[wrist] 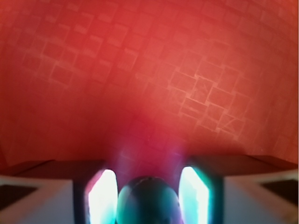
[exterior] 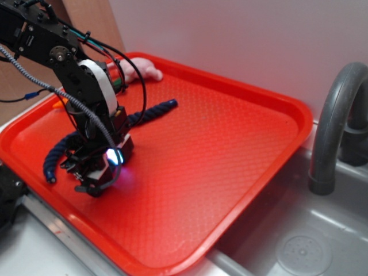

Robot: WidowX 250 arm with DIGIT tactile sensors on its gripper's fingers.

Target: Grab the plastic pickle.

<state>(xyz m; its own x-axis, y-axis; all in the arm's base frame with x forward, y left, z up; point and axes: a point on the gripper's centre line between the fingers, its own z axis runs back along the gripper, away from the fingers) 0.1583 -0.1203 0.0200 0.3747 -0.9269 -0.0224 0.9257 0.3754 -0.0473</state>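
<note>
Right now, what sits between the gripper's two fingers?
The plastic pickle, its rounded dark teal end filling the gap between the gripper fingers; the wrist view shows it.

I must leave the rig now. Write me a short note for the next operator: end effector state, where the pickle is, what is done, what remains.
End effector: low over the near-left part of the red tray, fingers closing on the plastic pickle, as the wrist view shows.
Pickle: between the fingers; hidden in the exterior view.
Other things: navy rope behind the arm, a pink item at the tray's far edge.
Done: gripper lowered to the pickle.
Left: finish closing, lift and confirm that the hold is firm.
</note>
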